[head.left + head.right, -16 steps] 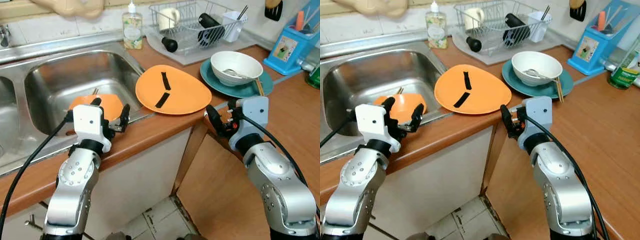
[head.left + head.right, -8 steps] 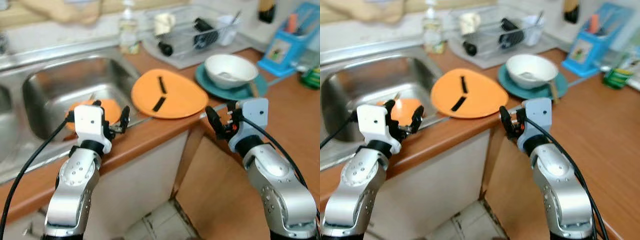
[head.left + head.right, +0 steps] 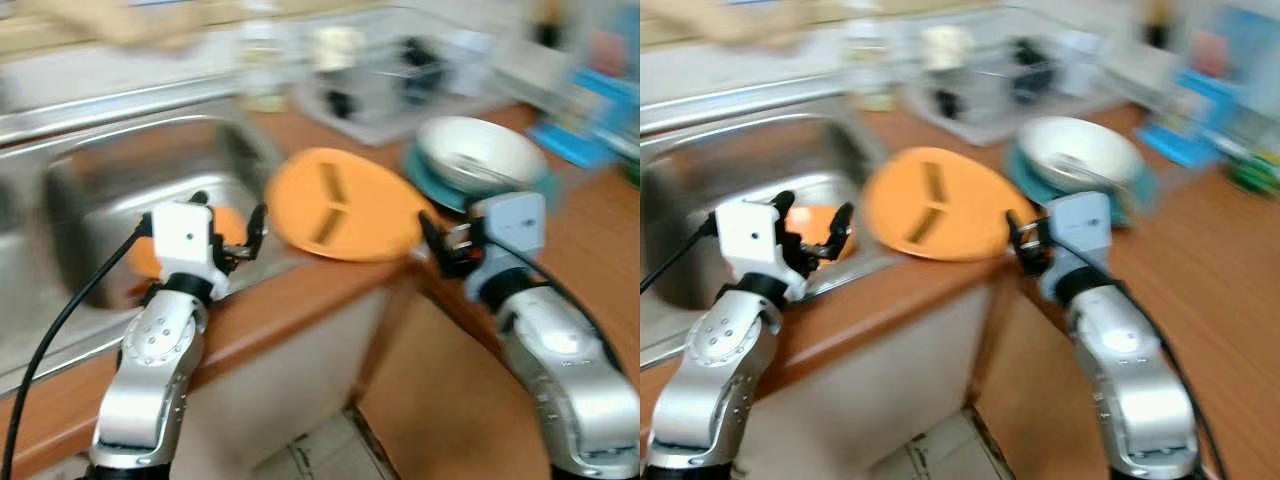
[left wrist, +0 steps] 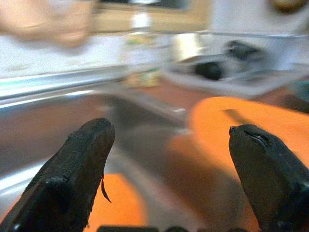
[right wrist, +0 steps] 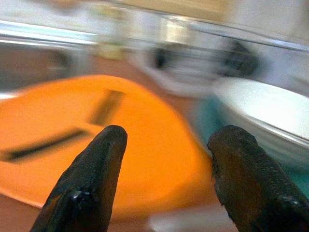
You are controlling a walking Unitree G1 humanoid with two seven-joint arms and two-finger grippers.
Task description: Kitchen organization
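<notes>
Blurred frames. Left hand (image 3: 228, 228) hovers over the steel sink (image 3: 90, 190) edge, fingers spread, holding nothing; small orange bowl (image 3: 228, 222) lies in the sink just beyond it. Right hand (image 3: 440, 245) hovers at the table (image 3: 300, 290) edge, fingers spread, empty, just beside the big orange plate (image 3: 345, 205). White bowl (image 3: 475, 155) rests on a teal plate (image 3: 425, 175) behind. Dish rack (image 3: 390, 75) at the back.

Both eye views look down, blurred, from above the orange plate (image 3: 345, 205); each wrist view faces it closely along the table.
</notes>
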